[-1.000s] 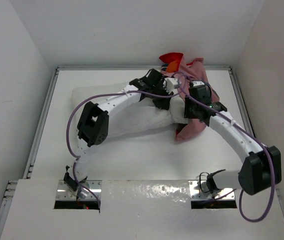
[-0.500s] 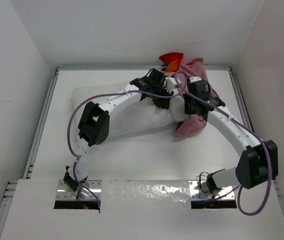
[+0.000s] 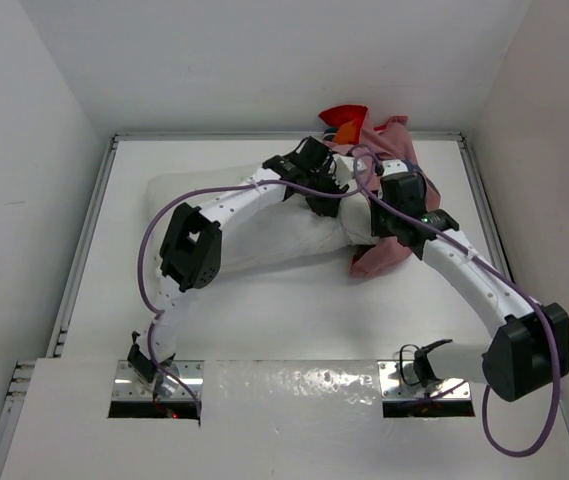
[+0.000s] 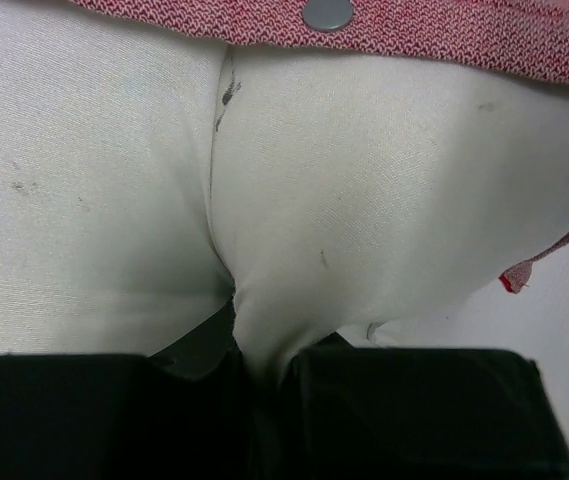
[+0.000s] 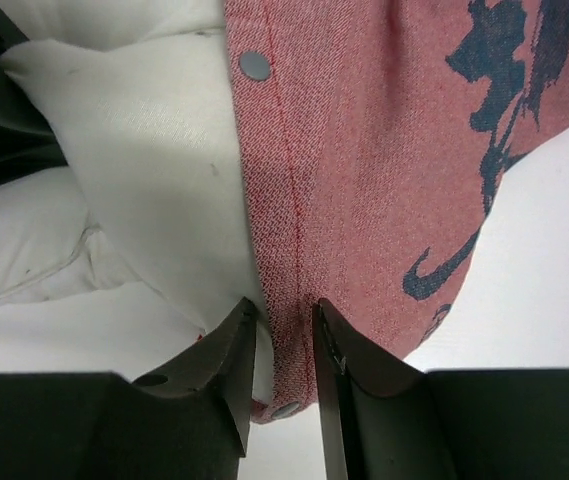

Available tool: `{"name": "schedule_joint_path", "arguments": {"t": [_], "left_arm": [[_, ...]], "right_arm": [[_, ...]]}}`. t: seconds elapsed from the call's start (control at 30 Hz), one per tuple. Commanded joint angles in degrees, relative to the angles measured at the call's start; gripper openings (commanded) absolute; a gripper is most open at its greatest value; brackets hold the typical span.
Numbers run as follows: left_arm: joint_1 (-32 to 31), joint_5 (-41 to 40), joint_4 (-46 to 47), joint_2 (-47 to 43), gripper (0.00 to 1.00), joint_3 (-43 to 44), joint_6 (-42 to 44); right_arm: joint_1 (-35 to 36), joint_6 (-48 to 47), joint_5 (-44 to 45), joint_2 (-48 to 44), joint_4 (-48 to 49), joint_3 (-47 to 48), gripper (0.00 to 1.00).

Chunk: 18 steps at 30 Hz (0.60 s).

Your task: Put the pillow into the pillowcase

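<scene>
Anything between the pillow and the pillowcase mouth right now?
Nothing visible. The pillow already lies against the pillowcase at its snap hem; the left gripper pinches the pillow, the right gripper pinches the hem.

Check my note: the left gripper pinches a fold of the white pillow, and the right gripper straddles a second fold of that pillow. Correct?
Not quite. The left gripper does pinch a fold of the white pillow, but the right gripper straddles the snap-button hem of the pillowcase, not a second pillow fold. The right wrist view shows it.
</scene>
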Motion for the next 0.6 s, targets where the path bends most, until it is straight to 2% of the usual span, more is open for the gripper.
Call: {"name": "schedule_joint_path", "arguments": {"t": [0.0,0.13,0.17,0.2,0.23,0.27,0.37,0.4,0.47,0.57], "left_arm": [[0.00,-1.30,-0.40,0.36,0.00,-1.89,3.03],[-0.35,0.19,-1.11,0.10,0.00,-3.21,3.30],[-0.44,0.46,-1.28,0.19,0.00,-3.82,3.30],[-0.61,0.55,-1.37,0.10,0.00,-4.18,3.30],[-0.70,0.46,-1.55,0.10,0.00,-4.88,3.56],[-0.79,0.37,-1.72,0.01,0.00,-5.23,3.74],[-0.79,0.02,-2.16,-0.25,0.00,-6.29,4.18],[-0.79,-0.24,-2.34,-0.34,0.00,-6.55,4.44],[-0.79,-0.42,-2.43,-0.25,0.00,-6.64,4.62],[-0.79,-0.42,-2.60,-0.08,0.00,-6.56,4.71]], "right_arm": [[-0.01,-3.17,2.23,1.12,1.42,2.96,0.30],[-0.63,-3.96,5.05,4.63,5.39,3.22,0.34],[-0.63,-3.97,6.44,6.55,5.39,4.62,0.32],[-0.72,-3.97,7.24,7.44,5.30,5.33,0.29],[-0.89,-3.97,8.38,9.02,5.30,6.38,0.19],[-1.24,-4.05,9.52,9.73,5.22,7.00,0.15],[-2.12,-4.40,10.23,11.40,4.43,8.23,0.08],[-2.04,-4.93,10.41,11.32,4.42,8.15,0.09],[-2.12,-5.28,10.50,10.88,4.16,8.23,0.21],[-2.03,-5.37,12.42,8.95,3.90,8.41,0.24]]}}
